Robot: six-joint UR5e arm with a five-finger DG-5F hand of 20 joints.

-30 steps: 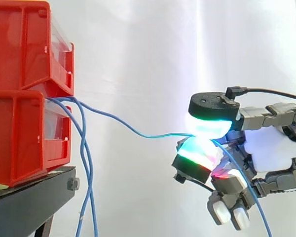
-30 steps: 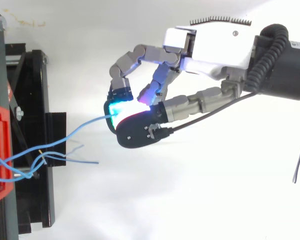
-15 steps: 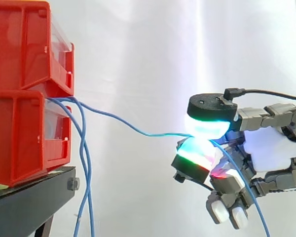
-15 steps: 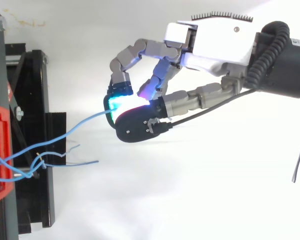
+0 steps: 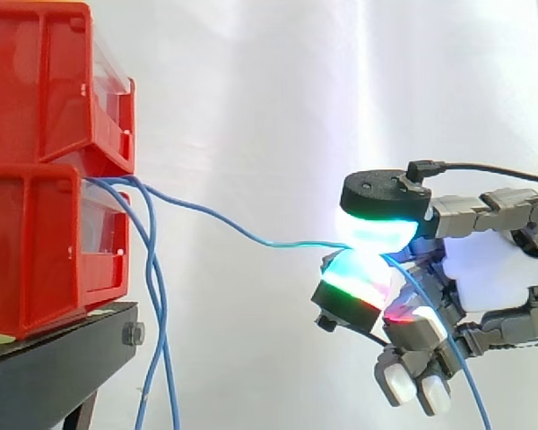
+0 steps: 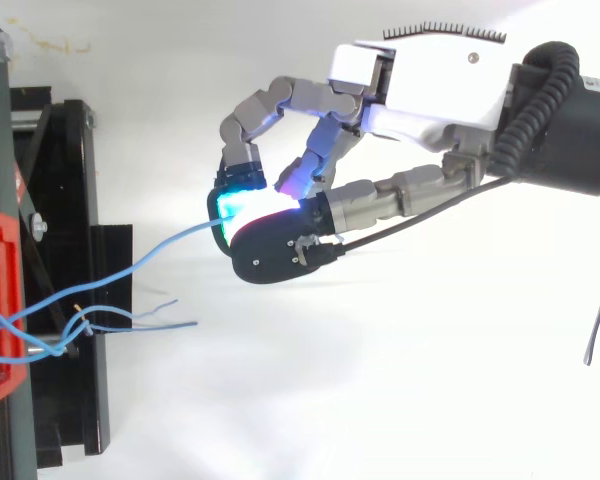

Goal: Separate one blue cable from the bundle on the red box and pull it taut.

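Note:
Two red bins (image 5: 45,161) are stacked on a black stand (image 5: 63,358) at the left. A bundle of thin blue cables (image 5: 152,269) comes out between the bins and hangs down past the stand. One blue cable (image 5: 224,226) runs off from the bundle to the right in a shallow sag. My hand (image 5: 484,269) pinches that cable between glowing pads (image 5: 377,235), well to the right of the bins. Behind the pinch the cable (image 5: 448,331) drops down past the hand. In the top view the hand (image 6: 420,90) holds the cable (image 6: 170,245) out from the bin's edge (image 6: 0,300).
A white curtain hangs behind everything. The black stand (image 6: 60,300) runs along the left edge in the top view, with loose cable ends (image 6: 150,318) lying over it. White floor lies under the hand.
The hand has shifted very slightly and keeps its pinch on the cable. The loose hanging cables sway a little near the stand.

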